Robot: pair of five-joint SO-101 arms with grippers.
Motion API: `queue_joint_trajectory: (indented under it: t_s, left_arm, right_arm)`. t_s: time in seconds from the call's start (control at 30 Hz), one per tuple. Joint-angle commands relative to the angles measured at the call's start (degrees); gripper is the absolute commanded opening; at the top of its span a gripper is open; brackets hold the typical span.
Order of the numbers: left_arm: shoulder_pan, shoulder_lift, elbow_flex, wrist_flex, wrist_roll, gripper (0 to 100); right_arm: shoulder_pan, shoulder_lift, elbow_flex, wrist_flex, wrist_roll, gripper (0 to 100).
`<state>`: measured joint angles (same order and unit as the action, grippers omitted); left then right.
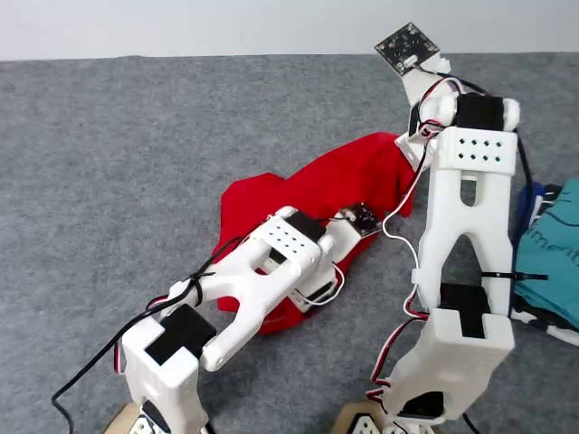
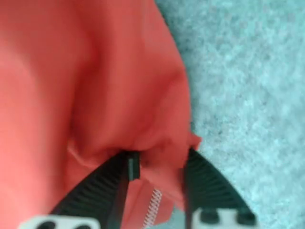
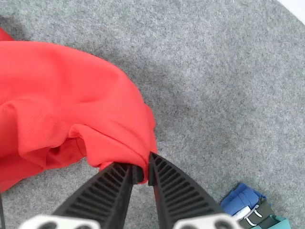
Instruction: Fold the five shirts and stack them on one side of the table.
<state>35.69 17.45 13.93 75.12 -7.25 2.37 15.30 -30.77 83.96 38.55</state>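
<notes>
A red shirt (image 1: 308, 194) lies crumpled in the middle of the grey table (image 1: 109, 163). My left gripper (image 2: 159, 164) is low over the shirt's near right part, closing on a thick fold of the red cloth (image 2: 119, 86). My right gripper (image 3: 141, 172) is farther back, and its fingers pinch the red shirt's (image 3: 71, 105) edge, holding that corner raised off the table. In the high view the right gripper (image 1: 409, 149) sits at the shirt's far right corner. Folded shirts (image 1: 554, 244), teal over blue, are piled at the table's right edge.
The pile of folded shirts (image 3: 250, 206) lies close to the right arm's base side. Bare grey felt (image 3: 214, 71) stretches behind and to the left of the red shirt. A black cable (image 1: 99, 357) runs along the left arm.
</notes>
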Motion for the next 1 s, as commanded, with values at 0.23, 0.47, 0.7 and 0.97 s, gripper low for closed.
queue_joint_trajectory:
  t_s: [0.23,0.47,0.7,0.97]
  left_arm:
    - [-0.6,-0.4,-2.9,1.3,-2.2,3]
    - [-3.3,-1.4,-3.9,3.3,-2.3,1]
    - [-14.3,-12.5,-16.0,14.0,-7.1,1]
    - [-27.4,-22.0,-30.5,18.7,-12.6,1]
  right_arm:
    - [-0.2,-0.3,-0.3,-0.2,0.4,0.9]
    - [0.0,-0.9,-0.6,0.0,0.7,0.9]
    - [0.8,-1.8,-1.1,-0.1,0.4,0.9]
    - [1.0,-8.8,-4.0,-0.2,0.4,0.9]
